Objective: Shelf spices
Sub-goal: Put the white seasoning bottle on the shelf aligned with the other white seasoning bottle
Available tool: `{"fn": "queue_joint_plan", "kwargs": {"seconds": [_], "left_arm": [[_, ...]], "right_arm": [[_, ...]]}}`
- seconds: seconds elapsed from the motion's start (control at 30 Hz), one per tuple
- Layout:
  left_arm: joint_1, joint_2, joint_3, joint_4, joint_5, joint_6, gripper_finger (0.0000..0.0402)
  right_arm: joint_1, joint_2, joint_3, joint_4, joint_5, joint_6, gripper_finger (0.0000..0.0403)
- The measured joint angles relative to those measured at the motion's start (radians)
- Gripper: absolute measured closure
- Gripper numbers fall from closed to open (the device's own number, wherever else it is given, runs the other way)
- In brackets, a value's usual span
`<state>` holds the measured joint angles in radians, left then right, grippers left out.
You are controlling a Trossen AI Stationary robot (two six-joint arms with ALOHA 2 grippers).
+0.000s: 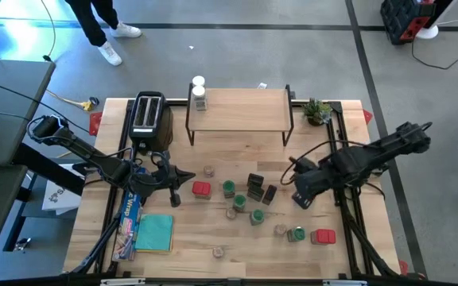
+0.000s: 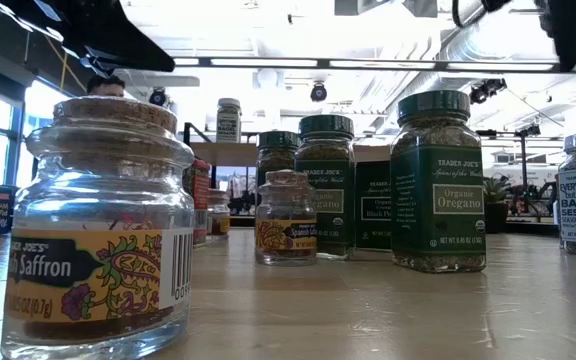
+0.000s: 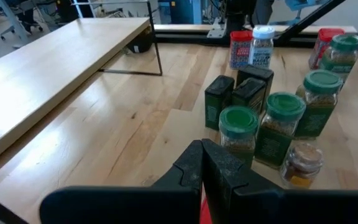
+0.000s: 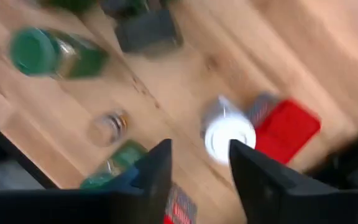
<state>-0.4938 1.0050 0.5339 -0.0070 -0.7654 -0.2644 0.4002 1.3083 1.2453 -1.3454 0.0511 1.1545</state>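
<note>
1. Overhead: left gripper hangs just beside a red tin; right gripper hovers near the green-lidded jars; the shelf stands well beyond both.
2. Table level: a saffron jar and an oregano jar stand upright.
3. Left wrist: its fingers are pressed together, jars ahead.
4. Right wrist: its fingers are spread above a white-lidded jar.

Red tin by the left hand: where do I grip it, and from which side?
Probably from above, closing on the red tin's opposite flat sides: it is free toward the left hand, while a green-lidded jar stands close on its other side.
</note>
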Motion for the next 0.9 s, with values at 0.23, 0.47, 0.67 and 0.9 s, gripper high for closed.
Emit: {"fn": "queue_joint_plan", "kwargs": {"seconds": [0.23, 0.47, 0.67, 0.9], "left_arm": [[0.000, 0.000, 0.000, -0.058, 0.000, -0.066, 0.0401], [0.000, 0.000, 0.000, -0.078, 0.007, -0.093, 0.0401], [0.000, 0.000, 0.000, -0.080, 0.008, -0.096, 0.0401], [0.000, 0.001, 0.000, -0.079, 0.011, -0.100, 0.0401]], "right_arm": [[0.031, 0.117, 0.000, -0.037, -0.015, 0.048, 0.0154], [0.066, 0.167, 0.000, -0.128, -0.013, 0.164, 0.0116], [0.075, 0.153, 0.000, -0.129, 0.018, 0.262, 0.0114], [0.059, 0.076, -0.146, 0.032, 0.022, 0.333, 0.0114]]}}
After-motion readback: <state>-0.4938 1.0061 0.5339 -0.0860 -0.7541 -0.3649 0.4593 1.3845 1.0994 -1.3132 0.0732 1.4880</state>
